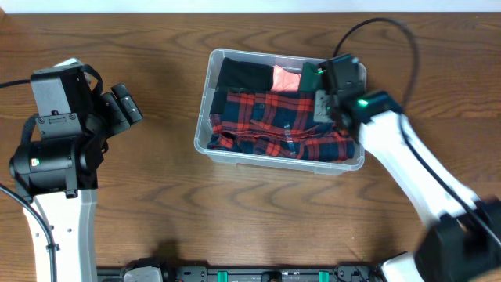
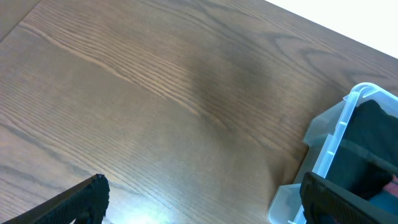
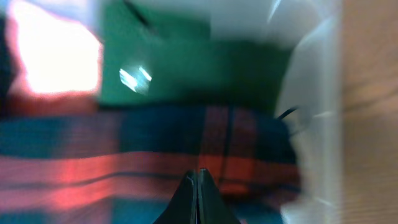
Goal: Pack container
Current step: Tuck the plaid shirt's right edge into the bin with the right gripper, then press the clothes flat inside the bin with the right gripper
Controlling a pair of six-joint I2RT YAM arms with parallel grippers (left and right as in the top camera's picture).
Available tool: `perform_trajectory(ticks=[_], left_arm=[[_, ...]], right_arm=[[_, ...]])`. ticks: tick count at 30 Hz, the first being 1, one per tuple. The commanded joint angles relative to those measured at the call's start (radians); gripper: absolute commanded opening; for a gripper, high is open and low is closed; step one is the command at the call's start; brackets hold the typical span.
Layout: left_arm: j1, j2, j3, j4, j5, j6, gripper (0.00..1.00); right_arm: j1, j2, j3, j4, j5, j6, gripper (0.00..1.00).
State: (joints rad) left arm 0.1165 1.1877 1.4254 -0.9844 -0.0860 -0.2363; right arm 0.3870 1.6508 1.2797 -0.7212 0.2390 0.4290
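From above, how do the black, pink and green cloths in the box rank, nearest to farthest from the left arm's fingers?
Measured from the left fingers in the overhead view:
1. Black cloth, at the left end of the box.
2. Pink cloth, middle of the far wall.
3. Green cloth, right end, farthest.
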Motion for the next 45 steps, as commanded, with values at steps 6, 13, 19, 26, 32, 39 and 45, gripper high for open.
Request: perform_trajectory(ticks=[6, 13, 19, 26, 32, 39, 45], left_arm=[[0.005, 0.002, -0.002, 0.001, -0.012, -0.009, 0.98], [0.005, 0.002, -0.002, 0.001, -0.012, -0.009, 0.98], [0.005, 0.002, -0.002, 0.001, -0.012, -0.009, 0.98], [0.005, 0.002, -0.002, 0.001, -0.012, -0.009, 0.98], [0.005, 0.002, -0.002, 0.001, -0.012, -0.009, 0.98], [0.005, 0.002, -0.002, 0.001, -0.012, -0.009, 0.98], [0.005, 0.002, -0.002, 0.001, -0.012, -0.009, 0.98]], right_arm=[[0.009, 0.065, -0.007, -0.021, -0.124, -0.051, 0.01], [0.055, -0.143, 0.003, 0.09, -0.258, -0.161, 0.06], [0.113, -0.205, 0.002, 0.342, -0.428, -0.161, 0.01], [0.212, -0.039, 0.001, 0.494, -0.475, -0.161, 0.01], [0.27, 0.162, 0.002, 0.503, -0.484, -0.16, 0.01], [0.266, 0.2, 0.002, 0.465, -0.551, -0.154, 0.01], [0.27, 0.019, 0.009, 0.483, -0.686, -0.182, 0.01]])
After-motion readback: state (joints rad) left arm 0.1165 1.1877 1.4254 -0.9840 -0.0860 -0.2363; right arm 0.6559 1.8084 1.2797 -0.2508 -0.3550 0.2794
